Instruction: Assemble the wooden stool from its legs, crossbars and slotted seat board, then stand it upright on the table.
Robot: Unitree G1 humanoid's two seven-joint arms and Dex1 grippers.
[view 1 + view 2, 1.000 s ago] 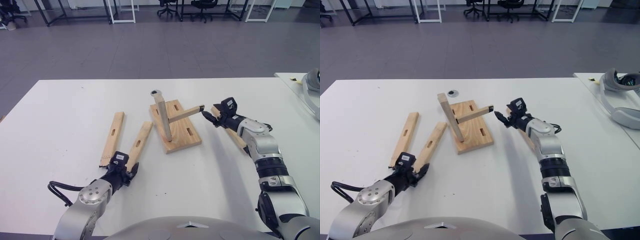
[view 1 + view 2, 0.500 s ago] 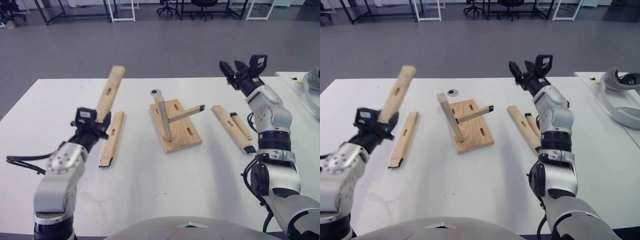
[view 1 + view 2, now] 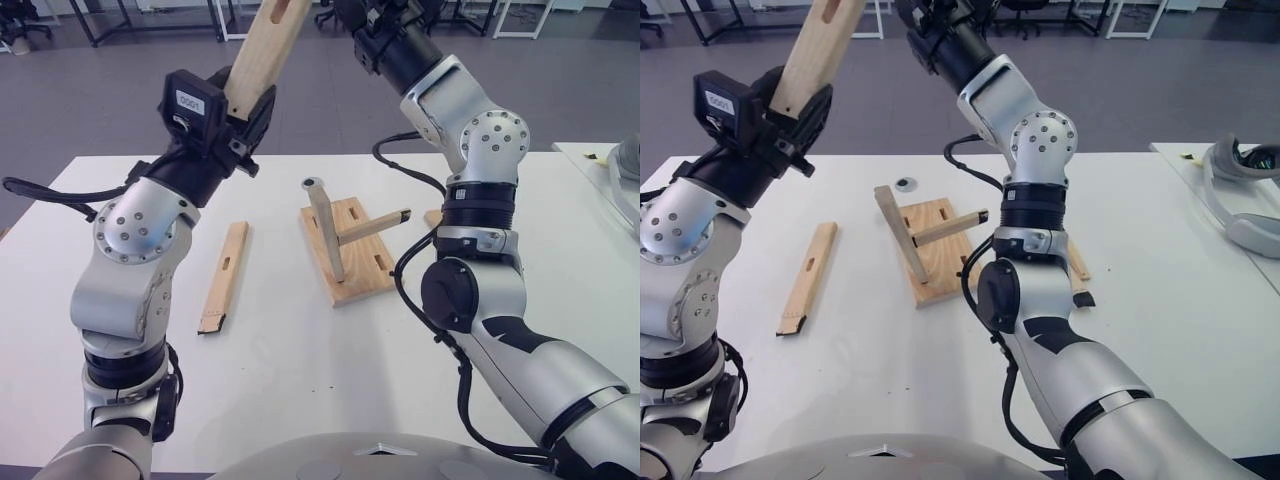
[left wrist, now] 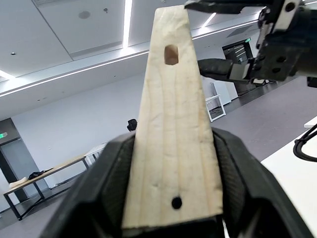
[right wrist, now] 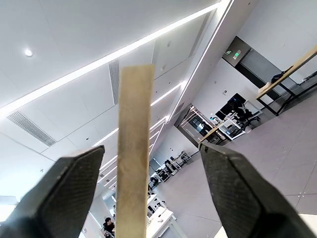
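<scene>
The white counter carries a slotted seat board lying flat, below and right of the raised left tool. An upright leg and a crossbar are fitted to the board. A loose leg lies flat beneath that tool.

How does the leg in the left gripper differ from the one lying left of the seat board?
The held leg is aloft, pointing slightly upward; the loose leg lies flat on the table. The left gripper clamps the held leg; nothing touches the loose leg. Both are pale wood, slotted.
</scene>
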